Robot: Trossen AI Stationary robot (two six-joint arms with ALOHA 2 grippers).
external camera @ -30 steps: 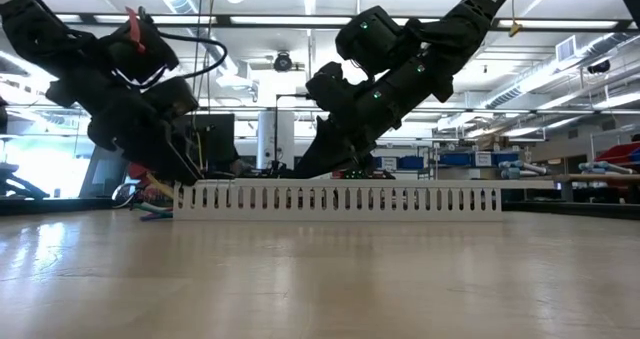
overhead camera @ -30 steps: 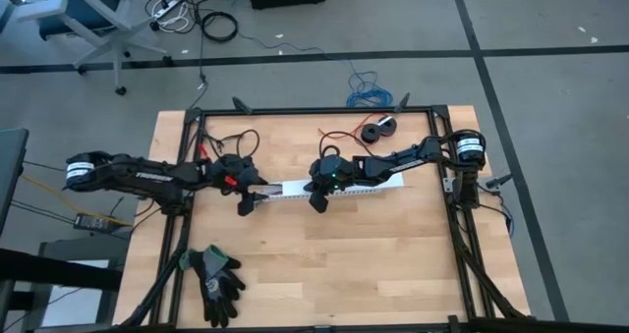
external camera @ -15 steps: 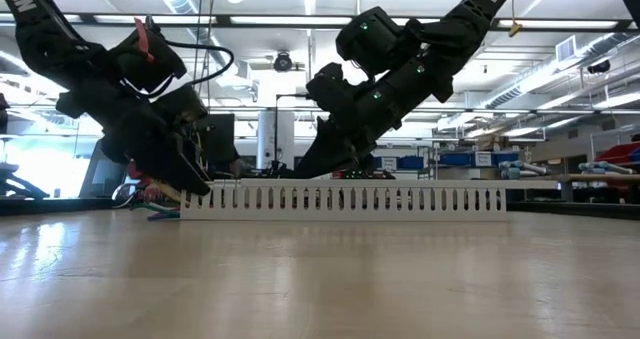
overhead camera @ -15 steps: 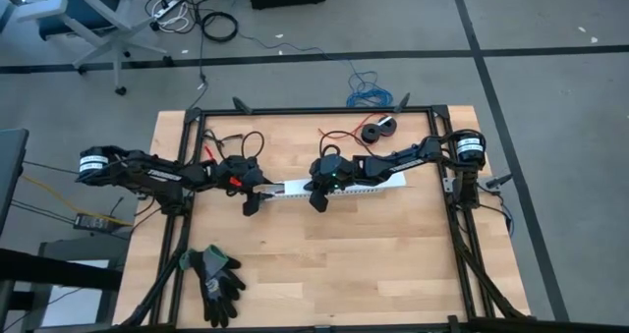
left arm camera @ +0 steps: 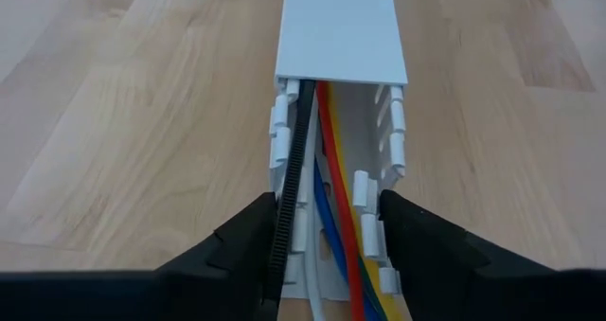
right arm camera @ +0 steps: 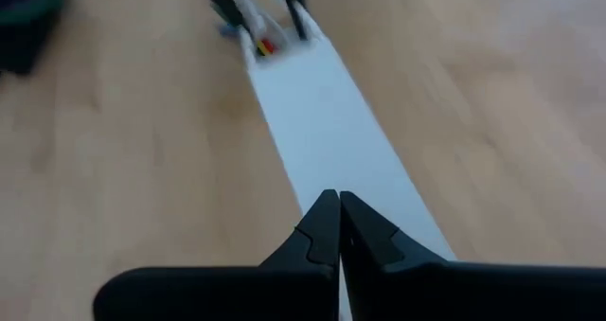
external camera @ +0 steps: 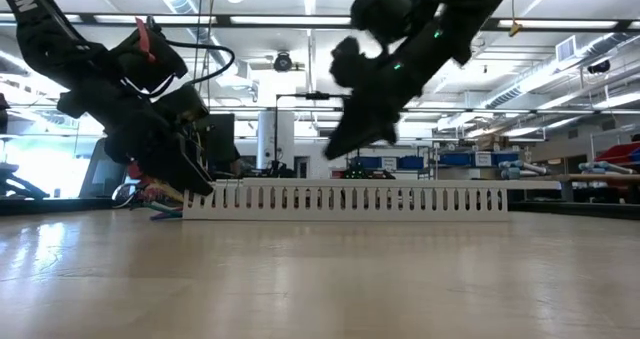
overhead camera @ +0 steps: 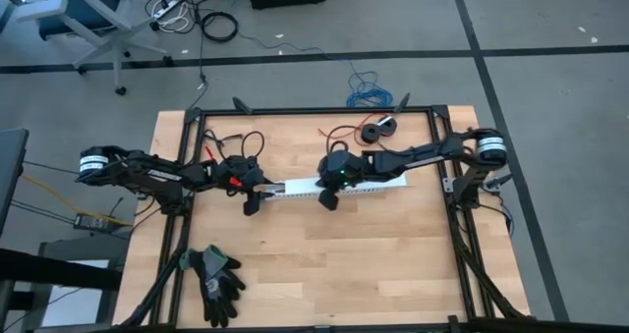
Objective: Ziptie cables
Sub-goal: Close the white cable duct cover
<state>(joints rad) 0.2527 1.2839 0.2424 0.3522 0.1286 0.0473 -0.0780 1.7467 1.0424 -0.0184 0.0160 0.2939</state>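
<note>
A long white slotted duct [overhead camera: 369, 183] lies flat on the wooden table, with a lid [left arm camera: 341, 27] over most of its length. The cables [left arm camera: 331, 198], red, yellow, blue and white, run inside its uncovered left end beside a black ziptie [left arm camera: 294, 160]. My left gripper [left arm camera: 327, 207] straddles that open end [overhead camera: 257, 194]. My right gripper [right arm camera: 333, 200] is shut and hangs above the lid near the duct's middle [external camera: 340, 151], touching nothing. My left gripper has the duct's uncovered left end between its two fingers, one on the outside of each slotted wall [left arm camera: 365, 236]. The fingers [left arm camera: 426, 245] slant down from the table's left and lie along the duct. The duct rests flat on the table.
A pair of black gloves [overhead camera: 216, 282] lies near the table's front left. A black spool with red wire [overhead camera: 378, 130] sits at the far edge, and a blue wire coil [overhead camera: 366, 89] lies on the floor beyond it. Black frame rails [overhead camera: 314, 111] border the table.
My right gripper has risen off the duct's lid, staying shut, and shifted a little toward the table's right.
</note>
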